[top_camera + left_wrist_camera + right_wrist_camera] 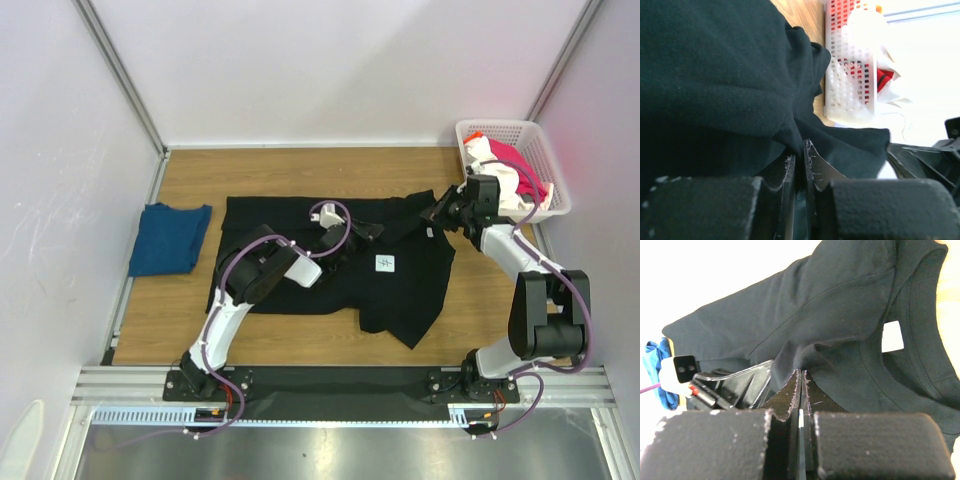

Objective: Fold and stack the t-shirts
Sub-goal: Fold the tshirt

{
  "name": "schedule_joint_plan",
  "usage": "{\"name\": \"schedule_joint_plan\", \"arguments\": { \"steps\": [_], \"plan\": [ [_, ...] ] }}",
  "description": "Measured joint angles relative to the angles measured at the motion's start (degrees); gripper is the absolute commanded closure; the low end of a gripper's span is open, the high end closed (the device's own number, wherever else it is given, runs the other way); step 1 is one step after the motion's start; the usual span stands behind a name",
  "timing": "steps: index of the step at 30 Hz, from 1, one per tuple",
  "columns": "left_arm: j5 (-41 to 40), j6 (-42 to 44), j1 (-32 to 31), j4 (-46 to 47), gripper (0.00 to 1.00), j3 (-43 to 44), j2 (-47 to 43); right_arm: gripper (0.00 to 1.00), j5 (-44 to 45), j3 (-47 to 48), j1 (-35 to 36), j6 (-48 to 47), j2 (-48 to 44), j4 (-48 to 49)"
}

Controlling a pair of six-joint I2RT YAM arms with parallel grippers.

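Observation:
A large black t-shirt (300,270) lies spread on the wooden table, a small white tag (386,263) on it. My left gripper (372,232) is shut on a pinch of its cloth near the upper middle; the wrist view shows the fabric (730,75) caught between the closed fingers (800,155). My right gripper (433,215) is shut on the shirt's upper right part; its wrist view shows cloth (850,315) pinched at the fingertips (802,375). A folded dark blue t-shirt (168,238) lies at the left. White and pink-red shirts (510,175) sit in the basket.
A white lattice basket (545,150) stands at the back right corner, also in the left wrist view (850,70). White walls with metal posts enclose the table on three sides. The arm bases stand on a metal rail (340,385) at the near edge.

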Motion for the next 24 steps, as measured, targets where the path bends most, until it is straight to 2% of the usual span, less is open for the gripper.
{"name": "schedule_joint_plan", "arguments": {
  "steps": [4,10,16,17,18,19,20,21,23,24],
  "plan": [
    [1.75,0.11,0.13,-4.87,0.89,-0.04,-2.84,1.00,0.44,-0.02,0.00,-0.26,0.83,-0.07],
    [3.96,1.81,0.44,-17.22,0.89,3.52,-5.75,1.00,1.09,-2.32,0.00,-0.83,0.96,-0.87],
    [6.05,3.34,0.48,-24.74,0.77,4.63,-5.90,1.00,1.36,-5.40,0.00,-1.33,0.90,-4.15],
    [6.19,3.69,0.48,-25.99,0.74,4.83,-5.90,0.95,1.36,-5.86,0.00,-1.53,0.74,-4.72],
    [6.21,4.20,0.48,-27.23,0.64,5.16,-5.90,0.90,1.36,-6.25,0.00,-1.66,0.59,-5.22],
    [6.19,4.83,0.48,-28.22,0.56,5.44,-5.90,0.81,1.38,-6.69,-0.02,-1.95,0.31,-6.05],
    [6.16,5.60,0.48,-29.57,0.47,5.95,-5.90,0.64,1.44,-6.95,-0.02,-2.23,0.02,-7.02],
    [6.14,5.99,0.55,-30.45,0.35,6.38,-5.92,0.57,1.51,-7.04,-0.02,-2.43,-0.28,-8.13],
    [6.32,7.61,0.63,-31.41,0.20,7.58,-6.64,0.41,1.95,-7.02,-0.02,-3.76,-1.01,-9.92],
    [6.01,8.50,0.61,-32.26,0.17,7.91,-7.30,0.37,2.16,-6.88,-0.04,-4.07,-1.51,-10.88]
  ]
}}
